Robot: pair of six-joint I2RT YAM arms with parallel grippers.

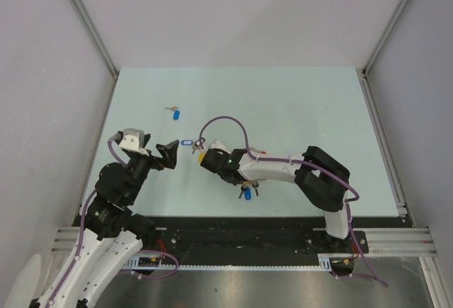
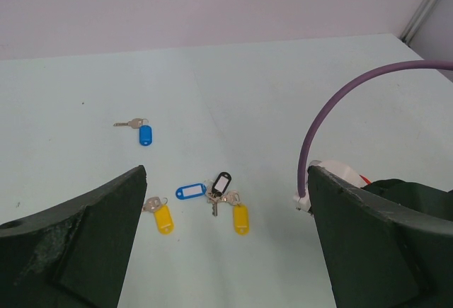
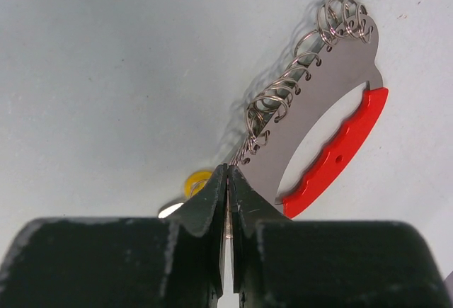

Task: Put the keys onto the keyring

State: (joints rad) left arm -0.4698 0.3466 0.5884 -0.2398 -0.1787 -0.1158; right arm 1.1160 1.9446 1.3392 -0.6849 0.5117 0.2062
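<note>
The keyring (image 3: 322, 103), a silvery plate with wire links and a red plastic arc, lies tilted on the table in the right wrist view. My right gripper (image 3: 228, 172) is shut on its near end, where a thin sliver of metal shows between the pads. A yellow-tagged key (image 3: 195, 182) peeks out beside the left finger. In the left wrist view several keys lie close together: a blue tag (image 2: 190, 192), a black tag (image 2: 221, 182) and two yellow tags (image 2: 241, 218). A lone blue-tagged key (image 2: 145, 134) lies farther off. My left gripper (image 2: 226, 177) stands open above them, holding nothing.
From above, the right gripper (image 1: 202, 155) and left gripper (image 1: 170, 154) face each other mid-table. The lone blue key (image 1: 175, 114) lies behind them. Another blue-tagged bunch (image 1: 245, 193) lies under the right forearm. A purple cable (image 1: 226, 120) loops over the right wrist.
</note>
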